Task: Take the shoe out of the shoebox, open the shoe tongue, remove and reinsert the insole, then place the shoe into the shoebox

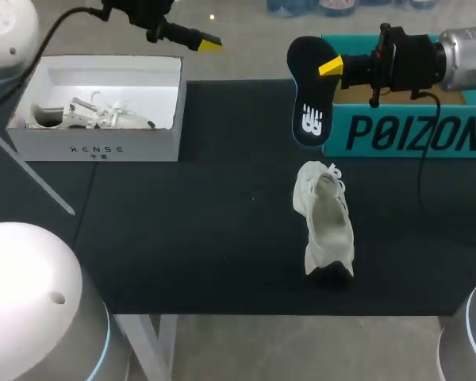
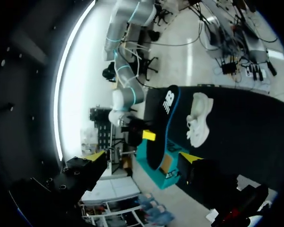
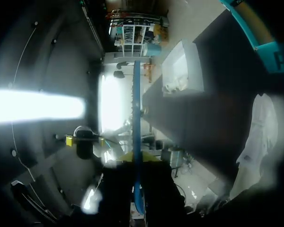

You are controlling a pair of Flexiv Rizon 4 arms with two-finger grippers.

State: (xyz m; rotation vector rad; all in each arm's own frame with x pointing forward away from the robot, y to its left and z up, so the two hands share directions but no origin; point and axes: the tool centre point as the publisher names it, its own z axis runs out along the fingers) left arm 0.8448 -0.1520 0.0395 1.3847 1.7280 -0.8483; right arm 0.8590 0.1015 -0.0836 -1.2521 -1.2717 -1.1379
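Shows the white sneaker (image 1: 325,226) out on the black table (image 1: 182,238), apparently at the reinsertion step. Grips the black insole (image 1: 308,91) aloft just beyond the sneaker in the clamped right gripper (image 1: 331,67); holds the left gripper (image 1: 209,44) spread, empty, farther beyond. Calls next for steering the insole into the sneaker's opening.

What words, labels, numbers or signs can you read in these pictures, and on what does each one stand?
"POIZON": large black letters on the front wall of the teal box, running to the head view's edge, so more may follow.
"XENSE": small spaced letters on the front wall of the white box.
A smaller line beneath that: too small to read.
White logo on the dark insole: a mark, no legible word.
No numbers are readable.
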